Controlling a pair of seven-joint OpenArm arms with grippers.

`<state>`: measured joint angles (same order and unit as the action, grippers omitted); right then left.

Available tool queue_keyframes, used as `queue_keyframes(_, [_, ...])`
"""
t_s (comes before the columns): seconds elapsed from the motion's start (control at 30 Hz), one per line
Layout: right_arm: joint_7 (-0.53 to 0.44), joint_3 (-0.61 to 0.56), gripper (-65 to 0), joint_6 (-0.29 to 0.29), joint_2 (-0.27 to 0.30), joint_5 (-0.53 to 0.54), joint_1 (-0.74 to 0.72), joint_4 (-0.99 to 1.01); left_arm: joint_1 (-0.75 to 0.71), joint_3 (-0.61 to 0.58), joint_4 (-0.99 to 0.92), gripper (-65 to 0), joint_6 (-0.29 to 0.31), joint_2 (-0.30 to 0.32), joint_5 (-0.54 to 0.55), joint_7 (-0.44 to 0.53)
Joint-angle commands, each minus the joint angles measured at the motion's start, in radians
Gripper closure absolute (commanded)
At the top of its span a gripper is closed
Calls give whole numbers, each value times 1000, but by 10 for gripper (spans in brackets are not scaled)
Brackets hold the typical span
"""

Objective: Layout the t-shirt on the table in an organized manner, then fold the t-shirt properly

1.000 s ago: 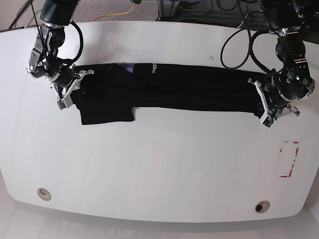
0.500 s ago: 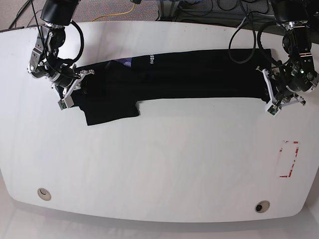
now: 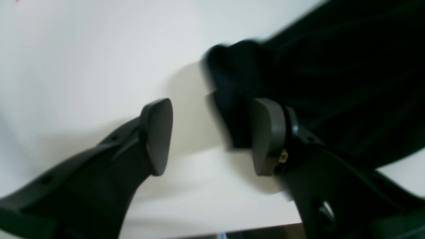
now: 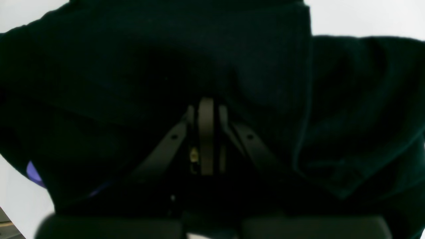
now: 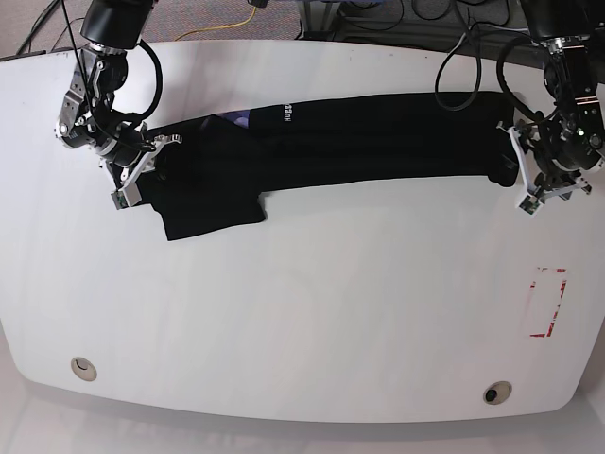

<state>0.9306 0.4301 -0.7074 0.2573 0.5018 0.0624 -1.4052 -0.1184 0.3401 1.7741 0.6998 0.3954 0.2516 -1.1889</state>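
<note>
T-shirt long axis left-right; left gripper jaws apart at right-frame end; right gripper clamped on left-frame end.

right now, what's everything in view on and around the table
t-shirt: one, black, stretched sideways across the far half of the table, sleeve hanging toward the near side at base-view left
table: one, glossy white
grommet holes: two, near edge, one toward each corner
red tape rectangle: one, base-view right
cables: several, black, plus one yellow, far edge
left gripper: open beside the shirt's end
right gripper: shut on the t-shirt
</note>
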Motion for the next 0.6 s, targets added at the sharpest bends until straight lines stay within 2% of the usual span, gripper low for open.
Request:
queue_keyframes(0.0, [44,-1,-17,9,6,-44,3,0,39,15,20,-350,-2,23,-1,7])
queue_keyframes(0.4, [44,-1,-17,9,7,-44,1,0,127,7,-7,-351,-2,17,2,4])
queue_keyframes(0.57, [44,-1,-17,9,6,-44,1,0,161,-17,-102,-351,-2,10,68,4])
